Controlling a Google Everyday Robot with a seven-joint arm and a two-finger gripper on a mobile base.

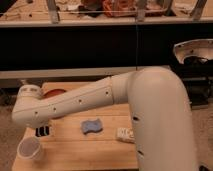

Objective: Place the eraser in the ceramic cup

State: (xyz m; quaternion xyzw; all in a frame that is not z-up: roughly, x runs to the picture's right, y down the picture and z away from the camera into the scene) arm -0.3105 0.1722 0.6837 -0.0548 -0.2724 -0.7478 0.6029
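The ceramic cup [30, 149] is a small off-white round cup standing upright at the front left corner of the wooden table [80, 150]. My gripper [43, 131] hangs dark below the white wrist, just above and to the right of the cup, well above the table top. A small white block with dark marks [125, 134], which looks like the eraser, lies on the table to the right, beside the arm's big white link. I cannot tell whether the gripper holds anything.
A blue wavy-edged sponge-like piece [92, 126] lies mid-table. A reddish-orange round dish [54, 92] sits at the back left, partly behind the forearm [75, 102]. A dark counter front runs behind the table. The arm's upper link [160, 120] covers the table's right side.
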